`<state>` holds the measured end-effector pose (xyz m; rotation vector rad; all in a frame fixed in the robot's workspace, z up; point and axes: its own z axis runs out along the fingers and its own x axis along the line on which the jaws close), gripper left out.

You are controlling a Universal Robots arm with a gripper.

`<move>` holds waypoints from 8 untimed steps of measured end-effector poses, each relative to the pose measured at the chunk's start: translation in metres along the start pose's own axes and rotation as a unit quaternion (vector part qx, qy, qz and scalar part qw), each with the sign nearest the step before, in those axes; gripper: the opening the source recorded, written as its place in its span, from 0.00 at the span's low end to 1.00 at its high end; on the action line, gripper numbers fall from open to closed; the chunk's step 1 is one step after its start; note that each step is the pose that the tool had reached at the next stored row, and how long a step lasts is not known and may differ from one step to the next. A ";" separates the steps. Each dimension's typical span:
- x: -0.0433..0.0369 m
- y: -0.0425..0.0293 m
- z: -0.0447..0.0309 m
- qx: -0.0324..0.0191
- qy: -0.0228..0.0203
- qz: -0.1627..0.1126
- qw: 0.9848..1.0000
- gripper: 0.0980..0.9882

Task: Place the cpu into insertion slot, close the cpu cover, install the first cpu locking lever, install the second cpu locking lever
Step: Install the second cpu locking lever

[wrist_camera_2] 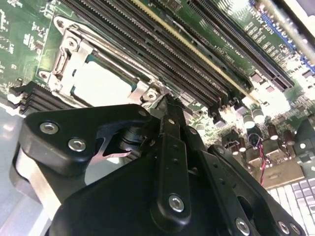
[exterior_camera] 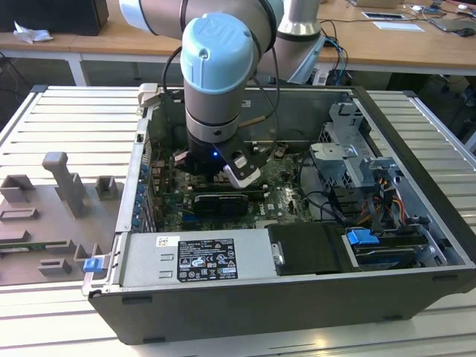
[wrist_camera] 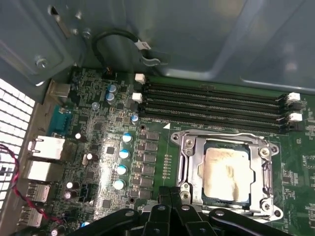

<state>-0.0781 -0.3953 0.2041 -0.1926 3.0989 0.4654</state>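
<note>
cpu [wrist_camera: 226,174]: pale matt metal | cpu cover [wrist_camera: 189,162]: shiny silvery metal | pincer [wrist_camera_2: 170,105]: black matt

The exterior view is looking down from above and in front at the open computer case [exterior_camera: 245,297] on a slatted table [exterior_camera: 67,119], taking in the arm. Both wrist views are riding close over the green circuit board [wrist_camera: 93,123], looking past the gripper [wrist_camera_2: 165,105], and both are sharing the socket [wrist_camera: 224,172] and memory slots [wrist_camera: 211,101].
</note>
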 end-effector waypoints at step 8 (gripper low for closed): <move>-0.0003 0.0038 -0.0125 -0.005 0.000 -0.002 1.000 0.01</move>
